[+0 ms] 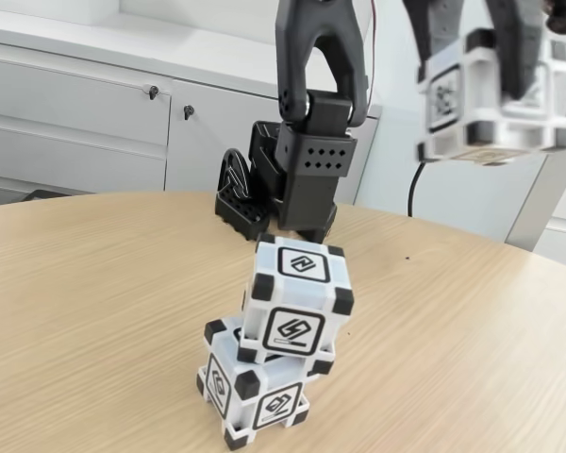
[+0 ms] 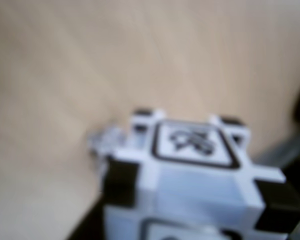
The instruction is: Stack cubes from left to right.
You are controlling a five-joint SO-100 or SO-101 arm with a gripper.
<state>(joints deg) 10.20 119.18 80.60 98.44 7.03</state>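
Fixed view: two cubes are sitting stacked near the front of the wooden table (image 1: 94,283), bottom cube (image 1: 255,392) resting flat on the wood, upper cube (image 1: 297,300) sitting on it but offset toward the right and back, twisted relative to the one below and tilting slightly, so the stack is looking misaligned. Third cube (image 1: 486,99) is hanging in the air at the top right, well above the table and well apart from the stack, motion-blurred. The gripper (image 1: 495,57) is coming in from the top edge with dark fingers (image 1: 519,47) running down over the cube's sides, clamping it. Arm base (image 1: 292,179) is standing at the far side of the table behind the stack, black, with an upright link rising out of frame. White cabinets (image 1: 85,104) with small knobs are lining the wall behind, a black cable (image 1: 413,189) is hanging to the right of the base. Wrist view: heavily blurred, held cube (image 2: 190,180) is filling the lower middle of the frame, white body with black corner blocks, a black-framed symbol showing on its upward face. Dark shapes are sitting at the lower corners beside it, too blurred to call as fingers. Table (image 2: 65,65) is showing as pale wood grain across the rest of the frame behind the cube. A small pale smudge is sitting just left of the cube's top-left corner, can't tell what it is
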